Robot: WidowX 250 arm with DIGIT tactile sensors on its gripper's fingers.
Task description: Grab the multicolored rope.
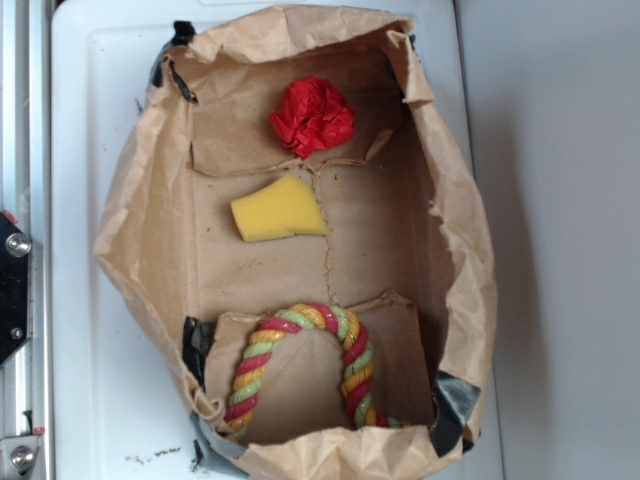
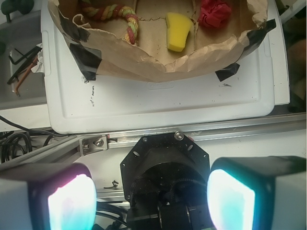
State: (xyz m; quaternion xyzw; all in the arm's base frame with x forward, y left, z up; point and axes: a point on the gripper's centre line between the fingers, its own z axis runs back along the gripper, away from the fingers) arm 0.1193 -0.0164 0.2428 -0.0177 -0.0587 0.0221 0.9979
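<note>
- Pincer point(image 2: 151, 201) is hanging wide open with nothing between its two glowing pads point(image 2: 72, 203), well apart from the paper-lined box point(image 1: 470, 250), out past the rim of the white tray point(image 2: 158, 103) in the wrist view.
- Multicolored rope point(image 1: 300, 365) is lying bent in an arch inside the box, at the end farthest from the red paper ball point(image 1: 312, 116).
- Yellow sponge wedge point(image 1: 278, 211) is lying in the box between the rope and the ball, touching neither.
- White tray is carrying the box on the surface point(image 1: 560, 200).
</note>
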